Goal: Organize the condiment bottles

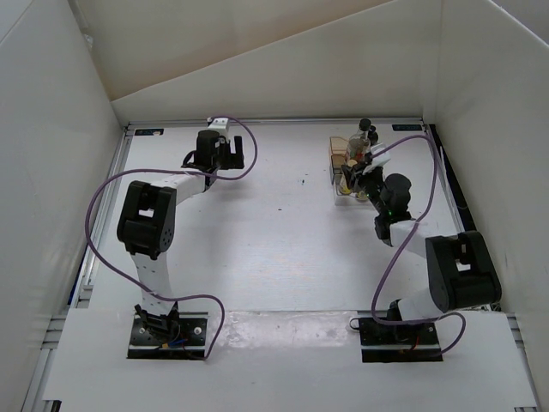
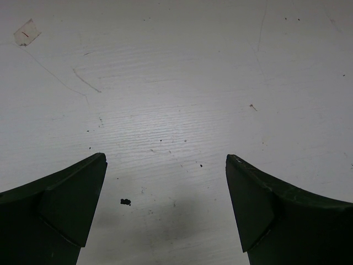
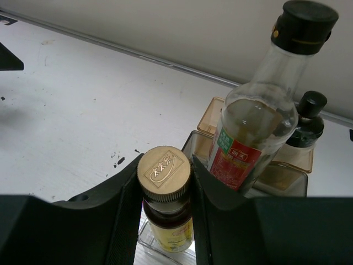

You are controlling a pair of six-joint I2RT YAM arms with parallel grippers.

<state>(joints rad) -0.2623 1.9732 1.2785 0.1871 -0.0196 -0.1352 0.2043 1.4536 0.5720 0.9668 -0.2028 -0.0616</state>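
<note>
White surface (image 1: 274, 223) below us; right pincer (image 3: 164, 178) pinching the brown-capped bottle (image 3: 173, 234), left pincer (image 2: 165, 185) spread. We'd lower it straight.

In the upper right of the frame, the condiment bottles (image 1: 352, 159) stood clustered in a small clear tray (image 1: 335, 163) on the white table (image 1: 274, 240). A black-capped bottle (image 1: 365, 127) stood at the cluster's upper end. The right gripper (image 1: 360, 182) sat at its lower edge. The left gripper (image 1: 232, 154) hung over the table at upper centre-left, well apart from the bottles.
</note>
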